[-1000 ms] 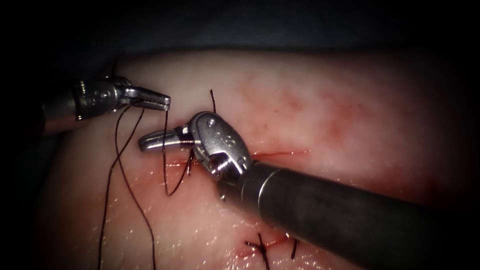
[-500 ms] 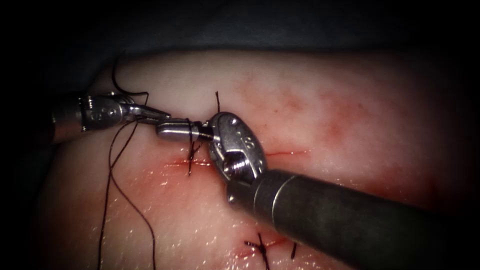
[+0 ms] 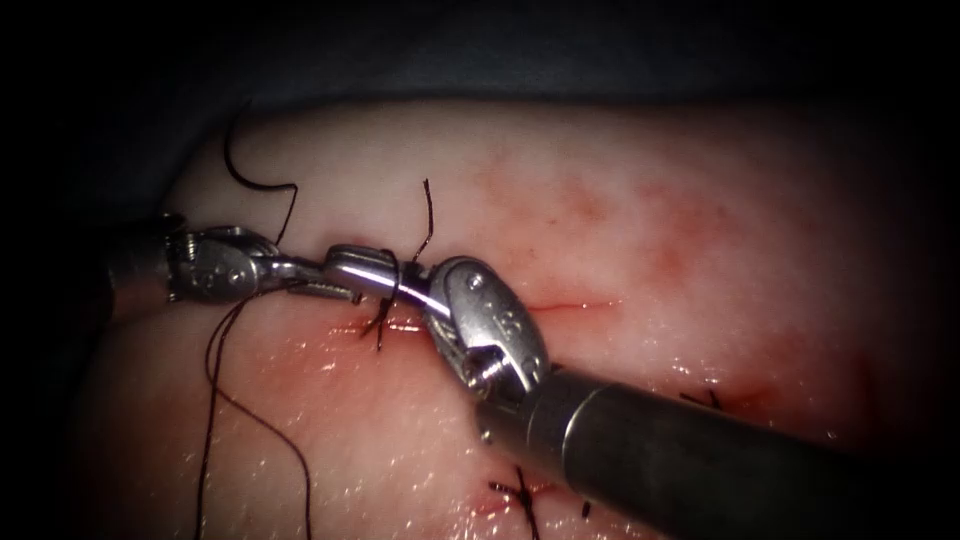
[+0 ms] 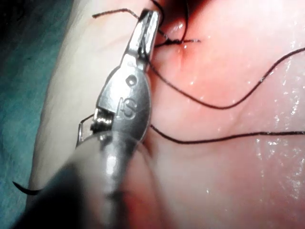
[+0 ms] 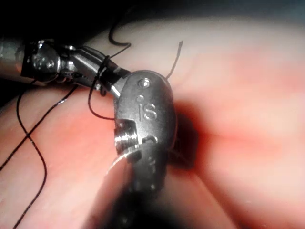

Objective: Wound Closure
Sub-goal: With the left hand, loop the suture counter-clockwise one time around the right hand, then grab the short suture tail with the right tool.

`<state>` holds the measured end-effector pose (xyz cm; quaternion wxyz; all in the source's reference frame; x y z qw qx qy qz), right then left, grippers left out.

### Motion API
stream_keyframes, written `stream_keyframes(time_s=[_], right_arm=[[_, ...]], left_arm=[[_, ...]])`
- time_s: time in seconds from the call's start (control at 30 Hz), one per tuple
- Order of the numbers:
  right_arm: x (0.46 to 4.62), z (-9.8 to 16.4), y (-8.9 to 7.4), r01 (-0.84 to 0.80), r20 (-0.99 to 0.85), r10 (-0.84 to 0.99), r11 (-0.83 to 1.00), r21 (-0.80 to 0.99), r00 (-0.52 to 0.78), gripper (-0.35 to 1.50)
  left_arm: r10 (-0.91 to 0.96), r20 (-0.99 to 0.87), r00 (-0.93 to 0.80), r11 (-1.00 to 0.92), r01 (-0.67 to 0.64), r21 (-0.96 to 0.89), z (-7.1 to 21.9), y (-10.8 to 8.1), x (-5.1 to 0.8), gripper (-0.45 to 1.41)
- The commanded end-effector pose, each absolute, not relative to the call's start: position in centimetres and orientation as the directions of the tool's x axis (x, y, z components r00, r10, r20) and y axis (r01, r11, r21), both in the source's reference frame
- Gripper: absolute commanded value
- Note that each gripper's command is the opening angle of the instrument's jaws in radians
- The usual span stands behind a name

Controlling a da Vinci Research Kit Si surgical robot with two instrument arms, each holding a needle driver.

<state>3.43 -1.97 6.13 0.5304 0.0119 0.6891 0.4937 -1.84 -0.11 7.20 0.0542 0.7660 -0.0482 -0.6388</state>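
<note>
Nearest in the endoscope view, a knotted dark stitch [image 3: 520, 494] sits in the pale pink pork-belly tissue [image 3: 650, 200], just beside the dark metal shaft [image 3: 700, 465] of the right arm's silver needle driver [image 3: 345, 265]. That shaft climbs from the lower right to a shiny wrist, and past the wrist the slim jaws reach left, lying just above the thin red cut [image 3: 570, 303]. They're pressed together, and a turn of the thin dark thread [image 3: 215, 400] is wound round the outside of them, right at their middle. Beneath that turn, two short strands drop to a stitch point on the cut, where wet red fluid [image 3: 330, 350] glistens on the surface. Meeting them tip to tip from the left comes the left arm's silver needle driver [image 3: 335, 291], its jaws tucked just under the right tool's. The left wrist view shows them closed in one narrow line, pinching the thread well back from the tip. From there two long strands trail away over the tissue, and in the endoscope view they run down the left side of the cut. Farther back, a short free end of thread [image 3: 427, 205] stands up just behind the right tool's jaws, and another strand curls above the left tool. Beyond the tissue's edge lies a teal cloth [image 4: 24, 71].
</note>
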Motion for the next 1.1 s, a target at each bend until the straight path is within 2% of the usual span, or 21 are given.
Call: stream_keyframes(time_s=[0.03, 0.07, 0.23, 0.3, 0.43, 0.57, 0.7, 0.97, 1.1], right_arm=[[3.48, 6.13, -1.93, -0.507, -0.696, 0.558, 0.482, 0.715, -0.451, 0.39], [3.44, 6.13, -1.95, -0.501, -0.658, 0.586, 0.435, 0.748, -0.473, 0.54], [3.32, 6.11, -1.96, -0.509, -0.596, 0.617, 0.339, 0.791, -0.514, 0.76], [3.20, 6.15, -1.88, -0.494, -0.536, 0.631, 0.265, 0.828, -0.560, 0.93], [3.15, 6.28, -1.86, -0.455, -0.426, 0.686, 0.154, 0.877, -0.590, 1.06], [3.14, 6.40, -1.90, -0.396, -0.299, 0.731, 0.043, 0.917, -0.614, 1.11], [3.04, 6.51, -1.96, -0.305, -0.153, 0.737, -0.076, 0.949, -0.658, 1.08], [2.86, 6.49, -2.04, -0.255, -0.072, 0.712, -0.154, 0.954, -0.698, 1.03], [2.85, 6.58, -2.08, -0.240, -0.056, 0.707, -0.164, 0.957, -0.705, 1.23]], left_arm=[[-0.140, -0.974, 0.179, -0.990, -0.005, 0.141, 7.22, -0.04, -1.93, -0.45], [-0.152, -0.972, 0.177, -0.988, -0.012, 0.152, 7.18, -0.03, -1.99, -0.45], [-0.160, -0.972, 0.173, -0.987, -0.020, 0.159, 7.16, -0.04, -2.10, -0.45], [-0.170, -0.971, 0.170, -0.985, -0.025, 0.168, 7.18, -0.06, -2.17, -0.45], [-0.182, -0.970, 0.159, -0.983, -0.035, 0.179, 7.17, -0.05, -2.22, -0.45], [-0.193, -0.970, 0.148, -0.981, -0.041, 0.189, 7.17, -0.03, -2.26, -0.45], [-0.206, -0.971, 0.121, -0.979, -0.027, 0.204, 7.17, -0.02, -2.30, -0.45], [-0.206, -0.972, 0.116, -0.979, -0.025, 0.204, 7.23, 0.08, -2.34, -0.45], [-0.206, -0.973, 0.101, -0.978, -0.008, 0.207, 7.30, 0.13, -2.44, -0.45]])
